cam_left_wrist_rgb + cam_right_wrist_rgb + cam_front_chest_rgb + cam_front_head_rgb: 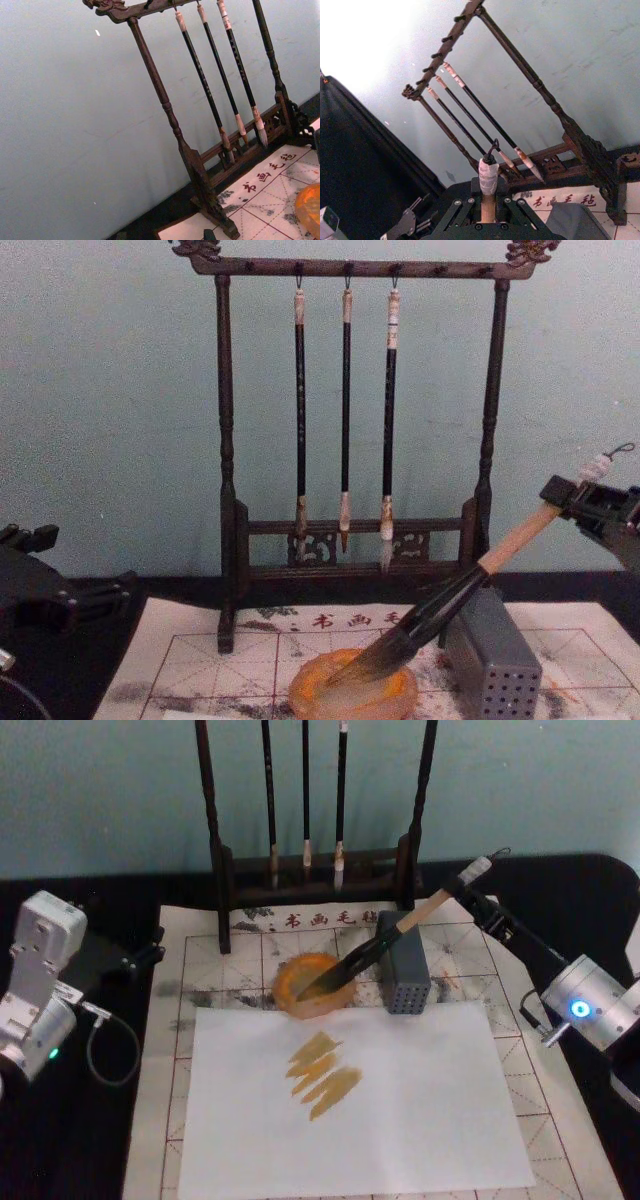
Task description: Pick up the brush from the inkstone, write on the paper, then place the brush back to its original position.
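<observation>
— Where's the brush (420, 913)?

— Centre of the head view. Its bushy tip lies in the amber inkstone (315, 988) and its handle is held up over the grey perforated block (403, 978) — the right claw (472, 890), upper right, looks clenched round the handle just below the white-wrapped end.

— How will it handle?

— Light, I'd judge, with a stiff handle and a soft, wet tip — grip the wood high up. The left claw (145, 955) sits parked at the left.

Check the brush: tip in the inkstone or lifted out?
In. The brush has its dark tip in the inkstone, handle tilted up to the right gripper clamping its upper end.
</observation>
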Tool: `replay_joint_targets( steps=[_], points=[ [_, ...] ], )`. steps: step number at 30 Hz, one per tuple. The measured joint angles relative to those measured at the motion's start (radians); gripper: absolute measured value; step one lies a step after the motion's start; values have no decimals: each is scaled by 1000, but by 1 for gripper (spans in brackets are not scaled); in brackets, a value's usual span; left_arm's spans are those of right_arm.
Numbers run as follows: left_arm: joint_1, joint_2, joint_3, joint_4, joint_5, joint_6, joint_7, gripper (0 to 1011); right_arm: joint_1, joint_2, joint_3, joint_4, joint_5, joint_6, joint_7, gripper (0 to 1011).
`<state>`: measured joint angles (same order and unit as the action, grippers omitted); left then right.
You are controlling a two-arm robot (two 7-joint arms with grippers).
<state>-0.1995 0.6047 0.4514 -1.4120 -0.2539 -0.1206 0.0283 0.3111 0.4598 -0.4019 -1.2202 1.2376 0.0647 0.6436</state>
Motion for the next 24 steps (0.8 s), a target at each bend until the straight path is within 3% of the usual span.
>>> replay_joint_targets(
  steps=[11,24],
  points=[
    [0,0,0,0,0,0,0,1001,19,-61,4,70,9,-19,-48,175],
    [0,0,0,0,0,0,0,1001,31,-107,19,119,13,-31,-81,175]
  ],
)
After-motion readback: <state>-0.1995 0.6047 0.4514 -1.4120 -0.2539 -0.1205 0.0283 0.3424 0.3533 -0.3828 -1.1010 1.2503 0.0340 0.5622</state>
